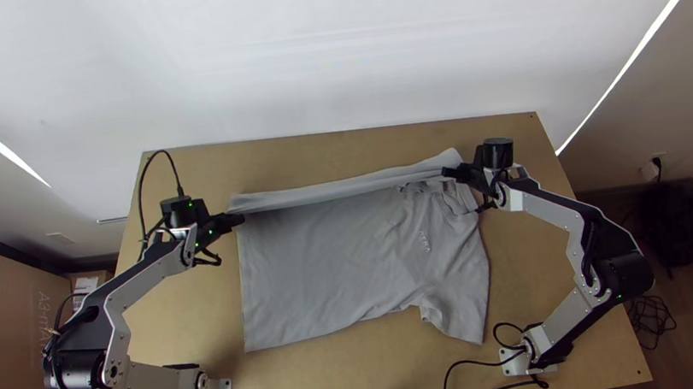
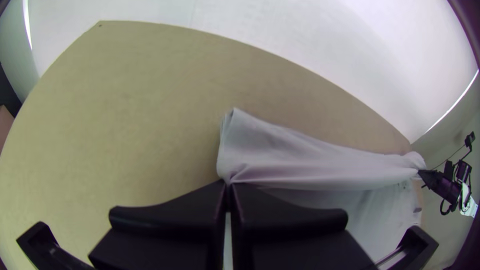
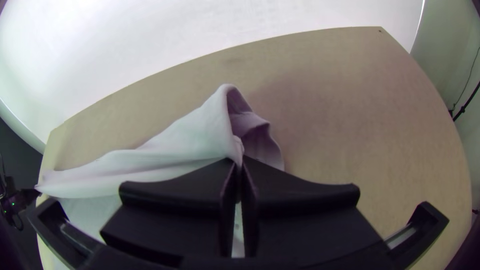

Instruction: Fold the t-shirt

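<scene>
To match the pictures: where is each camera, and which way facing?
Top: above the light wooden table's near edge, facing steeply down; silver-black left arm and right arm show.
Left wrist: on that arm, facing the far edge; black left gripper shows.
Right wrist: on its arm, facing likewise; black right gripper shows.
Both wrist views share the grey cloth t-shirt.

The t-shirt (image 1: 328, 265) is plain grey with small pale lettering, the table (image 1: 315, 387) light brown.

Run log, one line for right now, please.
T-shirt: mostly spread, far side gathered into strip | left gripper: shut on strip's left end | right gripper: shut on its right end | fold: unfinished
</scene>
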